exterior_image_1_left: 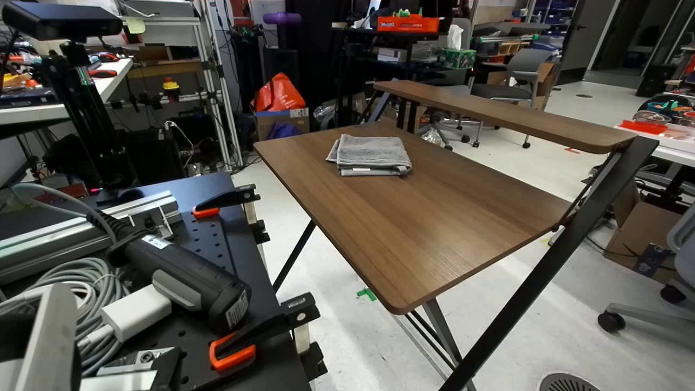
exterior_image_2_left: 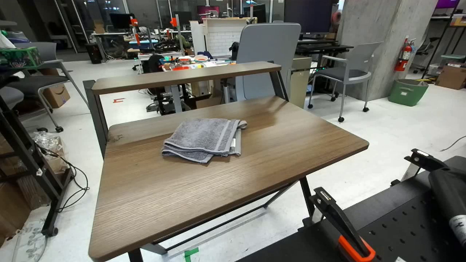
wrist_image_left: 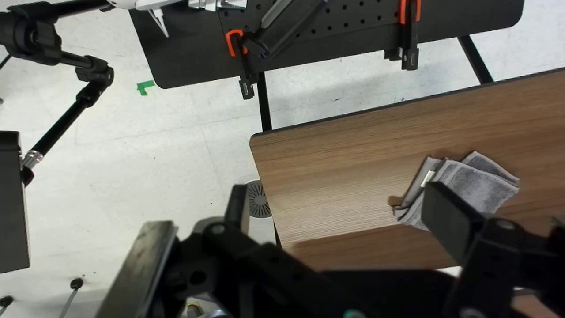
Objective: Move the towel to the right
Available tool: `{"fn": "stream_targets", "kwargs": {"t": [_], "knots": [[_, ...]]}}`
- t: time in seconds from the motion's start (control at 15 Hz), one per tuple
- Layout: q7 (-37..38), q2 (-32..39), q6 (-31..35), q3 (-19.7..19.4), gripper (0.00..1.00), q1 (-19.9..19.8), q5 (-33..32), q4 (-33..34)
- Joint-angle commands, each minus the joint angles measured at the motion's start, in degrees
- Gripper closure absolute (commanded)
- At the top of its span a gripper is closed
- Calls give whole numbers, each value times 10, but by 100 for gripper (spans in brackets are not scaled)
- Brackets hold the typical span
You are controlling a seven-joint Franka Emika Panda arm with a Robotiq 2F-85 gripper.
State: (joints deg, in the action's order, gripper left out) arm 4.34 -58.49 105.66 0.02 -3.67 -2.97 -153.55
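Item: one folded grey towel (exterior_image_2_left: 204, 136), streaked with paler bands and showing a white tag (exterior_image_2_left: 233, 142), lying flat on your brown tabletop (exterior_image_2_left: 174, 196), nearer one short end, in both exterior views. Item: one end effector (wrist_image_left: 343, 210), seen in your wrist view, jaws spread wide, well apart from the towel; a dark finger pad (wrist_image_left: 450, 221) overlaps part of the towel there, so you cannot fairly judge the covered corner. Item: one raised shelf (exterior_image_1_left: 488, 111), brown, running above a long side of the tabletop. Item: one black perforated bench (wrist_image_left: 185, 57) beside the tabletop, across a strip of floor (wrist_image_left: 309, 97), carrying two orange-and-black clamps (wrist_image_left: 245, 70).
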Motion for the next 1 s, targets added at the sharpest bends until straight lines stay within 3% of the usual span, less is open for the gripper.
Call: {"fn": "stream_targets", "kwargs": {"t": [0.0, 0.4, 0.93], "knots": [[-1, 20, -2, 3, 0, 5, 3, 6], [27, 140, 43, 39, 0, 32, 37, 34], [131, 413, 159, 101, 0, 52, 65, 149]]}}
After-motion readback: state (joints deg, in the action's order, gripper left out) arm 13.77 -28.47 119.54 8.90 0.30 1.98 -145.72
